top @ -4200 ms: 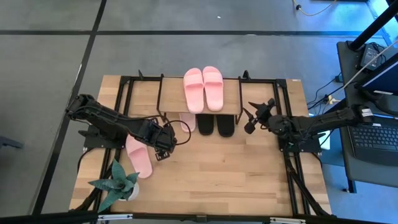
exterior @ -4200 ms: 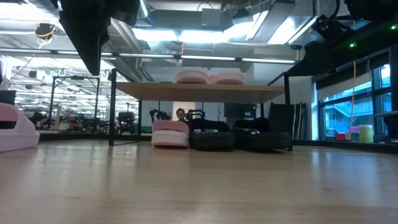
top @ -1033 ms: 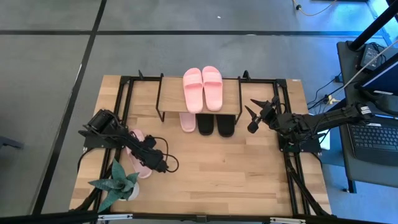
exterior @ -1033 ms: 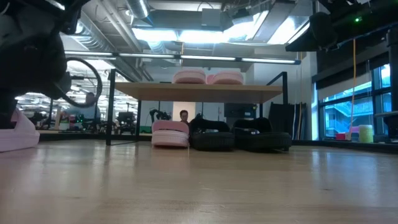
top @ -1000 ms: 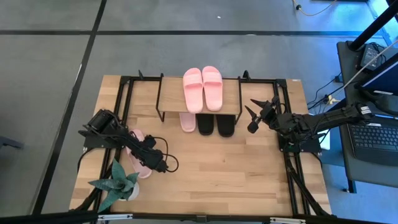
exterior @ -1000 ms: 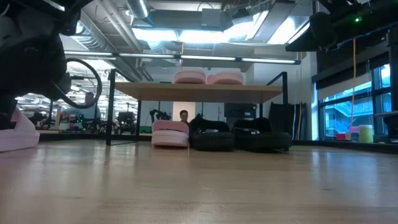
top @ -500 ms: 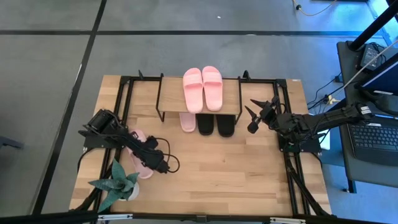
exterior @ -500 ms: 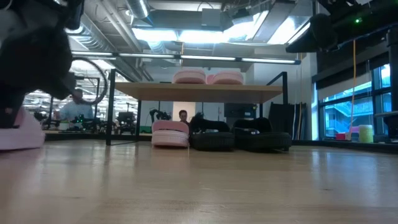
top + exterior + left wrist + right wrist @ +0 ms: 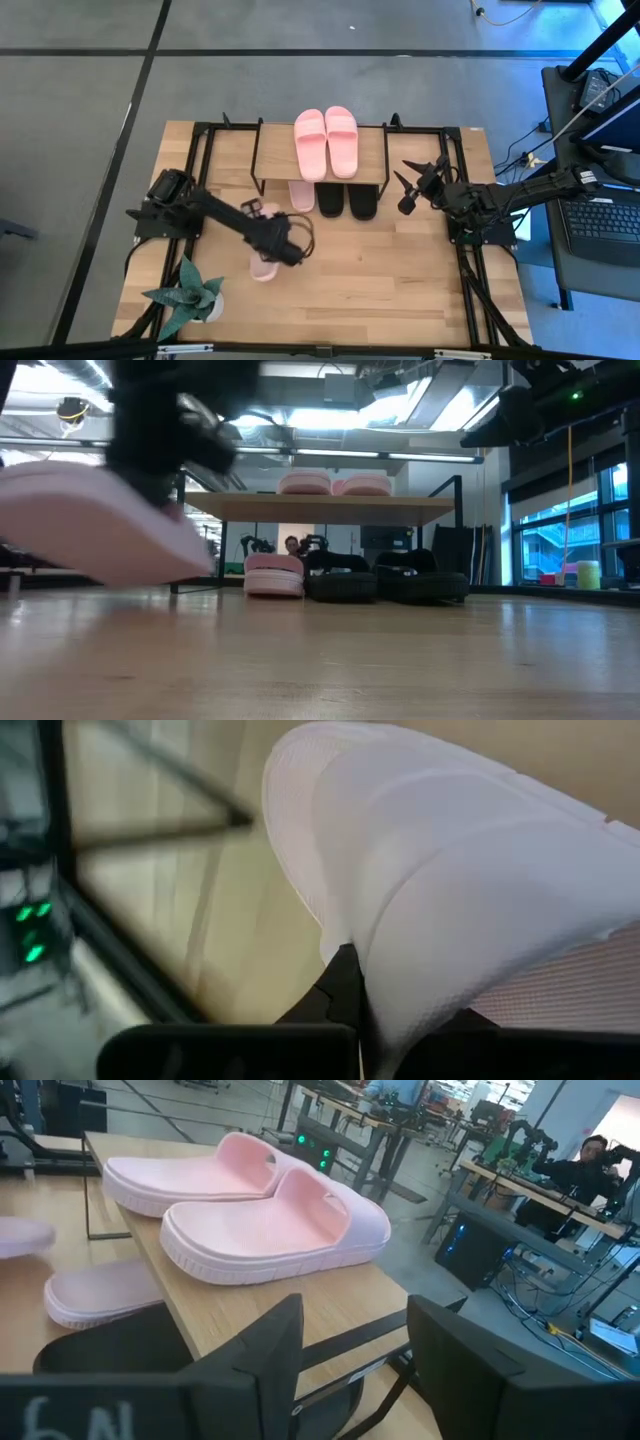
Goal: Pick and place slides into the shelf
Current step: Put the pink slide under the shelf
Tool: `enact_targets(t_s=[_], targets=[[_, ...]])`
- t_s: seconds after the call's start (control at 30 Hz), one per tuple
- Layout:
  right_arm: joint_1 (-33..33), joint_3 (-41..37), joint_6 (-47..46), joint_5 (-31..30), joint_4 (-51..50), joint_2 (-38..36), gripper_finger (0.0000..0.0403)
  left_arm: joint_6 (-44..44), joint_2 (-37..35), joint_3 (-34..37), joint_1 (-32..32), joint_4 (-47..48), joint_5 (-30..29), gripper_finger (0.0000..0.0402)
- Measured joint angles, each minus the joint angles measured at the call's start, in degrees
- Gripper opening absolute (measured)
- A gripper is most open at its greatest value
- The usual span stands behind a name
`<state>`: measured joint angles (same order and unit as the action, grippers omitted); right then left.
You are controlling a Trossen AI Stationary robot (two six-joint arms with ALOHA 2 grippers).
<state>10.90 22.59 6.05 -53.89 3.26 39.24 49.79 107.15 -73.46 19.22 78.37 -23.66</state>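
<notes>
Pink pair [image 9: 326,142] sitting on shelf [image 9: 270,150] top; black pair [image 9: 346,202] + one pink slide [image 9: 301,194] underneath. Left gripper [image 9: 281,247] clamping the last pink slide [image 9: 265,264], carrying it mid-table. Right gripper [image 9: 408,187] waiting w/ fingers spread beside shelf.

We can make out only one marking: pale handwritten characters on the dark housing [image 9: 90,1415] at the near edge of the right wrist view, which look like "6N". We read no other text, label or brand.
</notes>
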Motion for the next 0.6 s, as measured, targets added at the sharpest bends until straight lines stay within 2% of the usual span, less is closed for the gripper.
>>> enact_targets(t_s=[0.23,0.4,0.6], targets=[[-0.01,0.00,-4.99,0.02,-6.91,0.00,0.0181,-13.64,0.00,-4.22,-6.60,-8.37,0.13,0.0002],[-0.01,0.00,-8.69,0.02,-11.72,0.00,0.0181,-14.57,-0.02,-4.87,-9.05,-8.36,-1.17,0.0002],[-0.01,-0.02,-8.82,0.02,-12.16,0.00,0.0181,-14.44,-0.02,-4.91,-11.93,-8.24,-3.00,0.0002]])
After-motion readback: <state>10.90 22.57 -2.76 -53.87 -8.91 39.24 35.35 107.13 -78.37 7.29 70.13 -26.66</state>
